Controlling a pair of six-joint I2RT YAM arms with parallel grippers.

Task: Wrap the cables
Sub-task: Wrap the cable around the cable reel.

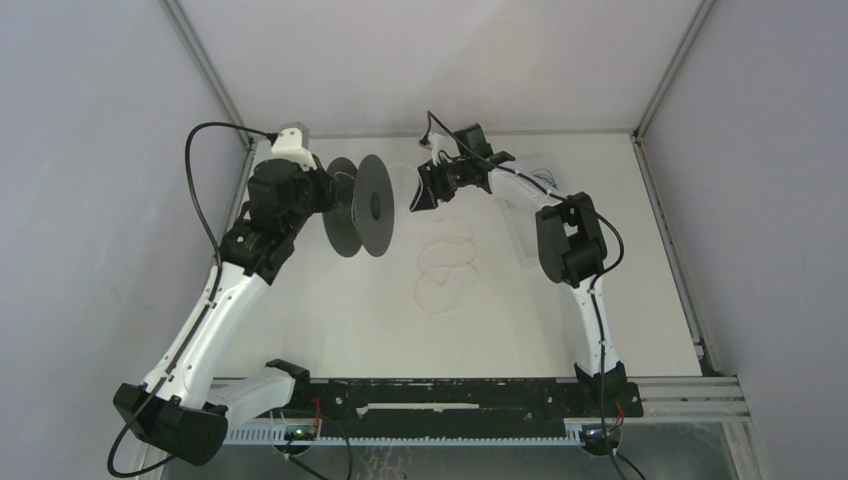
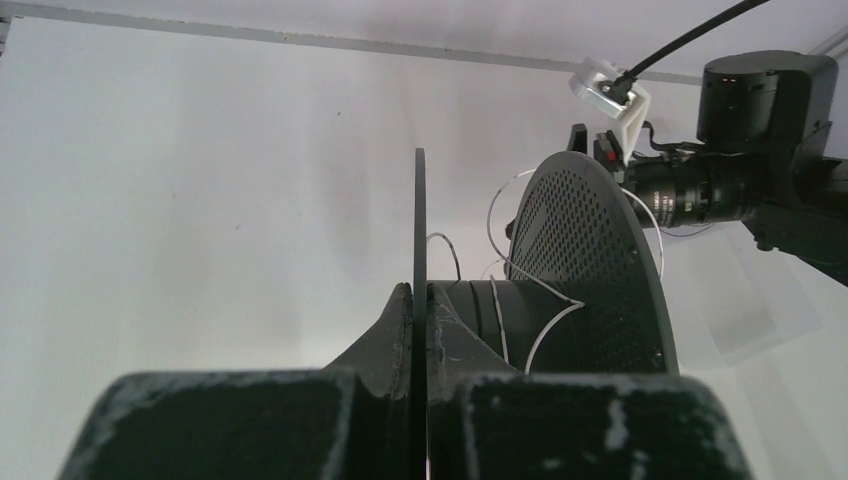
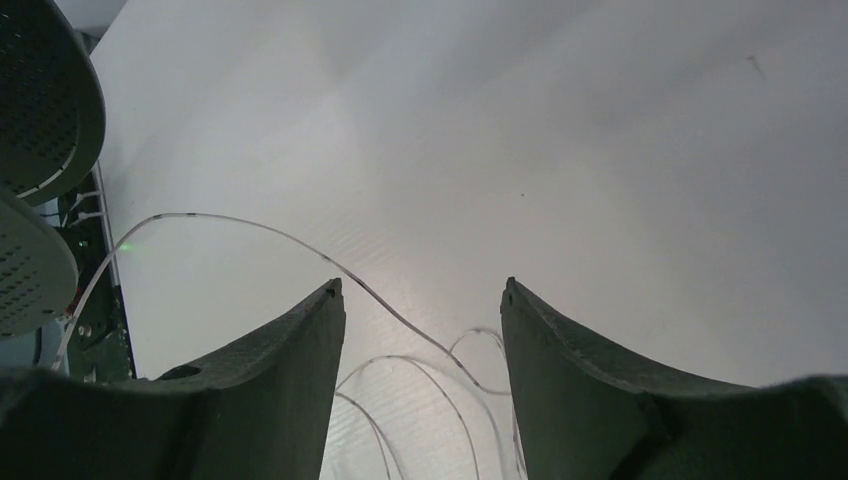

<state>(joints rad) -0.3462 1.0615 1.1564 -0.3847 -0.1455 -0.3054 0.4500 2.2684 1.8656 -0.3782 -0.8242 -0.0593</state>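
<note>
My left gripper [image 1: 330, 192] is shut on the near flange [image 2: 420, 230] of a black spool [image 1: 362, 205] and holds it above the table at the back left. The cable, a thin whitish cord [image 1: 446, 266], lies in loose loops on the table below and right of the spool. A turn or two of it lies on the spool's core [image 2: 497, 318] against the perforated far flange [image 2: 590, 260]. My right gripper [image 1: 420, 190] hangs open just right of the spool. In the right wrist view the cord [image 3: 370, 292] passes between its spread fingers [image 3: 300, 350], touching neither.
A faint clear rectangular sheet [image 1: 524, 238] lies on the table under the right arm's forearm. A black rail [image 1: 450, 395] runs along the near edge. Grey enclosure walls [image 1: 90, 200] stand close on the left, right and back.
</note>
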